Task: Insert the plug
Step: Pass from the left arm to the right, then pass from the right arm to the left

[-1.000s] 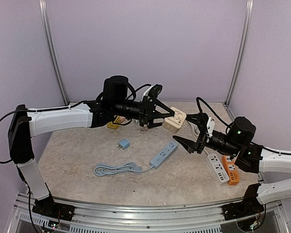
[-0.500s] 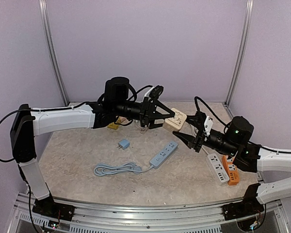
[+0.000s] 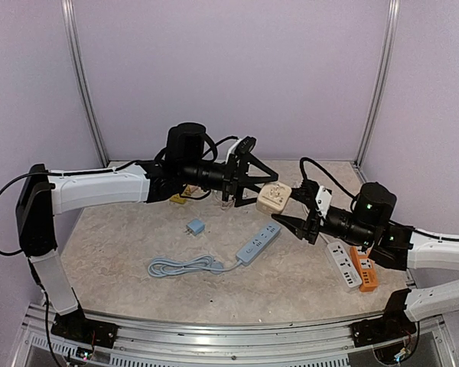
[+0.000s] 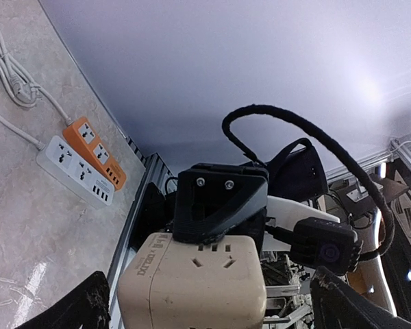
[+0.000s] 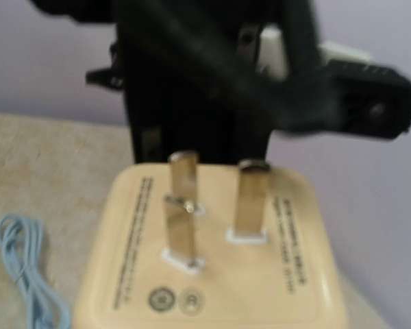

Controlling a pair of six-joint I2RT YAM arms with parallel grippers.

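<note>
left gripper (image 3: 258, 187) spread wide apart, right gripper (image 3: 289, 206) clamped on the beige plug adapter (image 3: 274, 197).

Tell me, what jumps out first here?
A cream plug adapter hangs in mid-air at the centre, gripped by the right arm's fingers, its prongs facing that arm's camera. The left arm's fingers stand wide open either side of it. A blue power strip lies on the table below.
</note>
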